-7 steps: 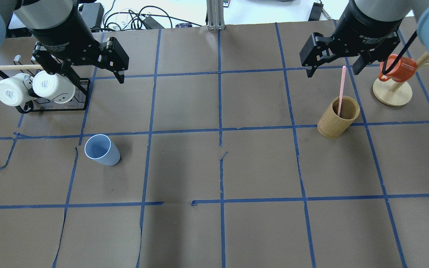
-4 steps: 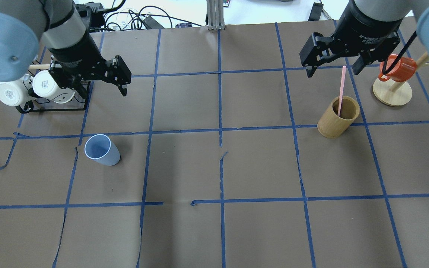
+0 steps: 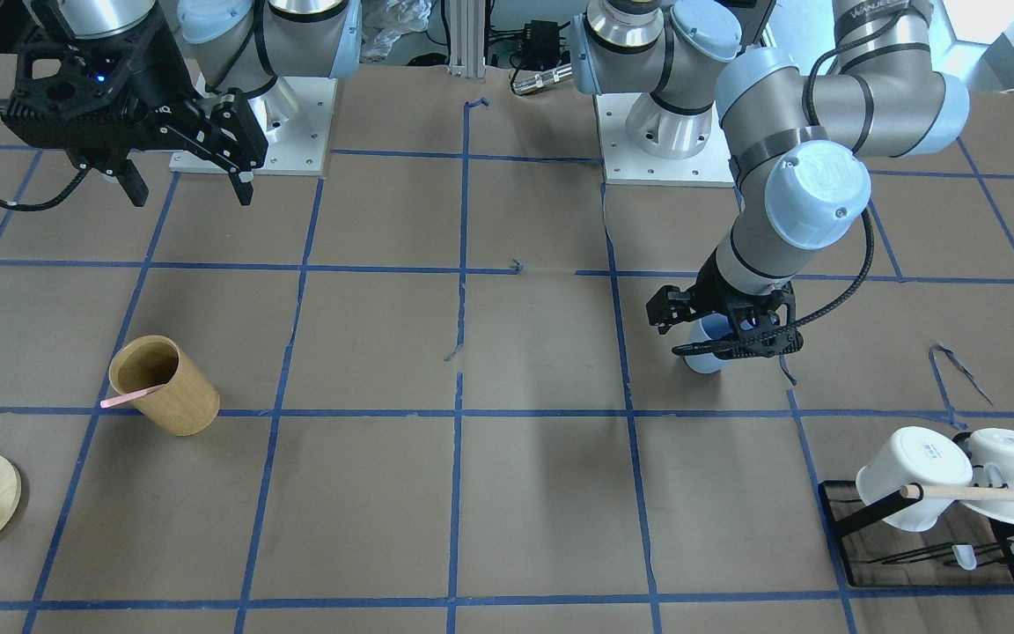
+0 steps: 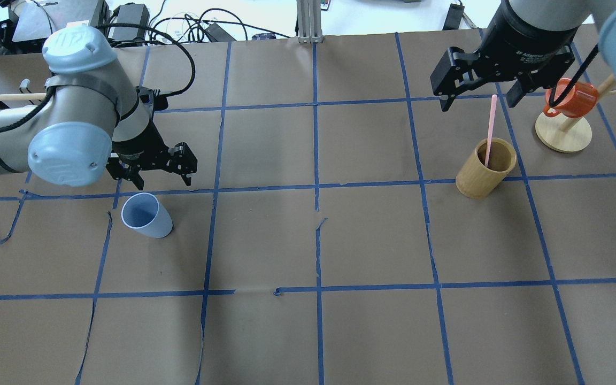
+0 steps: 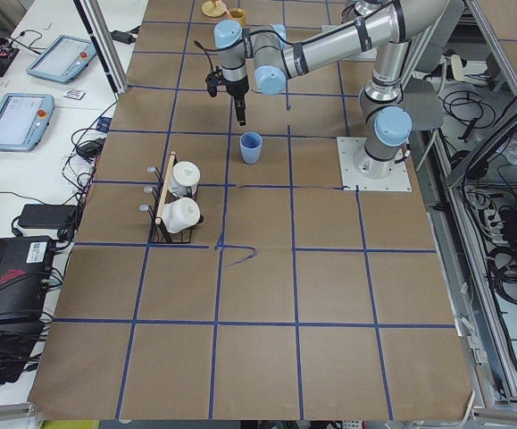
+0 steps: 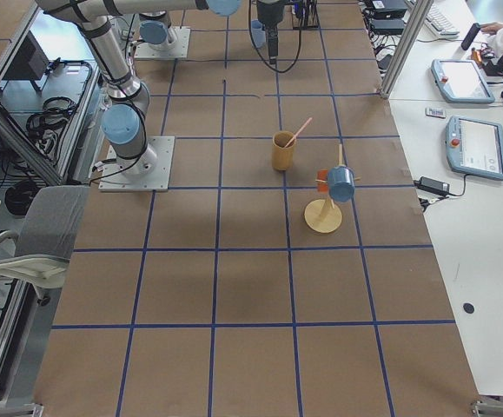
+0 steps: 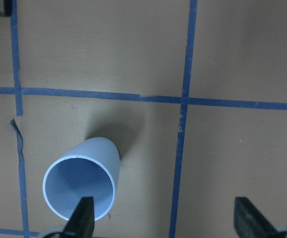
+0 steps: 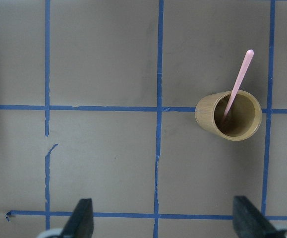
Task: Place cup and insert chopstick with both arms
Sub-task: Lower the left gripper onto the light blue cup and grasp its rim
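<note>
Mugs in white are hung on a rack well to the left of the blue cup and on its far side from the robot; no part in the task is judged for them. The cup itself is stood upright on the table with its mouth up, presumably so that its wall can be pinched from above and a chopstick later dropped into it. Above the cup and a little off to one side, the left gripper is pointed straight down, its jaws spread nearly to full width with nothing held between them. In the left wrist view one fingertip is seen over the rim of the cup, so the cup is not centred in the gap, and a sideways shift is judged necessary before any closing; whether the rim is touched cannot be told. Far to the right of the cup, a bamboo holder is stood upright, and the pink chopstick is leant inside it with its upper end clear of the rim, where it can be taken easily. Equally far right of the cup but much higher, the right gripper is hung, likewise spread wide and empty. Farthest right of the cup, an orange mug is hung on a wooden stand.
</note>
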Controlling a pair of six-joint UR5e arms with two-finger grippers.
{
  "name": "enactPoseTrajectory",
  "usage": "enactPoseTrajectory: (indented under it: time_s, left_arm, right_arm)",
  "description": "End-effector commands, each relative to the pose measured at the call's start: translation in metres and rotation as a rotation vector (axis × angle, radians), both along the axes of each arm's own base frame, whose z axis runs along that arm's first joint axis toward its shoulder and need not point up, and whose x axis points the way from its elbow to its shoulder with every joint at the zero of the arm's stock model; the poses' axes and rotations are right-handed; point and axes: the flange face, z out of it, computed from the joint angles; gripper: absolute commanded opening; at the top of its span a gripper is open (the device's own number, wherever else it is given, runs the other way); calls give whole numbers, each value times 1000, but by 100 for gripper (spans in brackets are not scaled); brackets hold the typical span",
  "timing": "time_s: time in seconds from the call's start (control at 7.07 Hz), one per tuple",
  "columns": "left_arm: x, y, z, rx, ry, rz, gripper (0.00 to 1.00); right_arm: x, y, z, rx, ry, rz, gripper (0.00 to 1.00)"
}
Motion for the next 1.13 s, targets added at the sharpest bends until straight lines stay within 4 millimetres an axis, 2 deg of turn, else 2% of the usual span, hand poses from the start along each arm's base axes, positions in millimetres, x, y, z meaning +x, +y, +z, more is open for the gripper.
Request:
enactPoseTrajectory:
  time_s: [0.0, 0.28, 0.42, 0.85, 0.99]
  left_arm:
    - [14, 10, -28, 64, 9, 40, 92]
    - [14, 9, -32, 65, 11, 28, 13]
    - [14, 9, -32, 65, 12, 26, 0]
    - [15, 2, -24, 21, 4, 40, 0]
    - [15, -6, -14, -25, -7, 50, 0]
  right_arm:
    - [0, 0, 0, 0, -2, 0, 100]
    - [0, 0, 0, 0, 0, 0, 100]
    - [0, 0, 0, 0, -2, 0, 100]
    - [0, 0, 0, 0, -2, 0, 100]
    - [0, 0, 0, 0, -2, 0, 100]
